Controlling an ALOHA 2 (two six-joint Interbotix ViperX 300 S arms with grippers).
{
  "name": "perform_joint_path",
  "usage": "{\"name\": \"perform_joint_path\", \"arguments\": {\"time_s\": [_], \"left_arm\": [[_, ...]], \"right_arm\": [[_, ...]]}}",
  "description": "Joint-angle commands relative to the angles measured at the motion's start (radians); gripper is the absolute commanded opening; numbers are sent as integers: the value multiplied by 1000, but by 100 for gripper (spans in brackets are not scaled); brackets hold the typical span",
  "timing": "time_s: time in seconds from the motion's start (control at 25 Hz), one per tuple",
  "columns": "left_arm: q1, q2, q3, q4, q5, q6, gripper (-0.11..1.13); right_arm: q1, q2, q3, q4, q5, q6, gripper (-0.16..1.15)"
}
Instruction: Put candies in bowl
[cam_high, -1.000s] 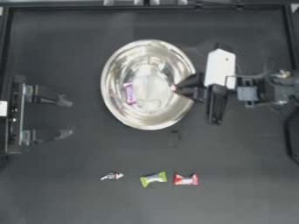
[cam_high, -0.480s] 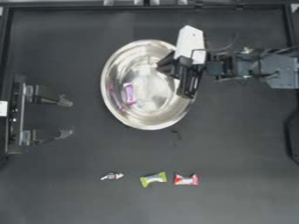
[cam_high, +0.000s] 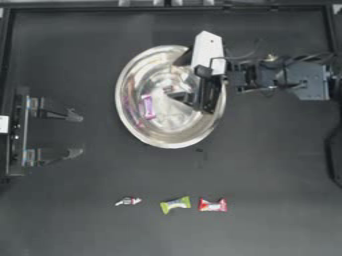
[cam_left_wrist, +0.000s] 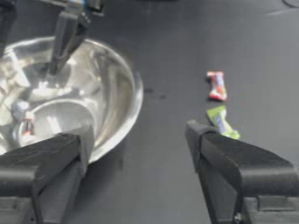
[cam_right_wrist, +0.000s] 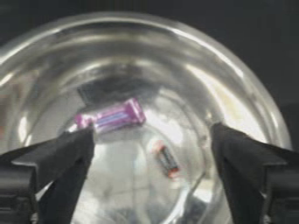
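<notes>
The right gripper hangs over the inside of the large round shiny silver metal bowl, its jaws spread wide and holding nothing; in its wrist view the two dark jaws frame the bowl's reflective floor, where a purple twist-wrapped candy lies beside a small white-and-dark candy with a red end, the two close but apart. The left gripper sits parked at the left side of the dark table, jaws open and empty, well apart from the bowl. Three more sweets lie in a row on the table below the bowl: a small white-and-dark wrapped candy, a lime green wrapped candy in the middle, and a red wrapped candy.
</notes>
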Motion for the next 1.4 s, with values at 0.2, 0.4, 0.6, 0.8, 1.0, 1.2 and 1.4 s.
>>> {"name": "perform_joint_path", "arguments": {"time_s": [0.2, 0.4, 0.6, 0.8, 1.0, 1.2, 1.4], "left_arm": [[8, 12, -9, -2, 15, 0, 96], [8, 12, -9, -2, 21, 0, 96], [9, 11, -18, -2, 58, 2, 96], [9, 11, -25, 2, 74, 2, 96], [8, 11, -26, 0, 89, 2, 96], [8, 11, -54, -2, 149, 0, 98], [-9, 17, -101, -9, 232, -8, 99]], "right_arm": [[6, -176, 89, 14, -97, 5, 99], [18, -328, 218, 51, -232, 21, 99], [72, -502, 319, 61, -201, 25, 99], [193, -698, 383, 118, 17, 25, 99], [344, -861, 407, 186, 232, 25, 99], [419, -953, 426, 218, 319, 26, 99], [422, -971, 457, 233, 328, 26, 99]]}}
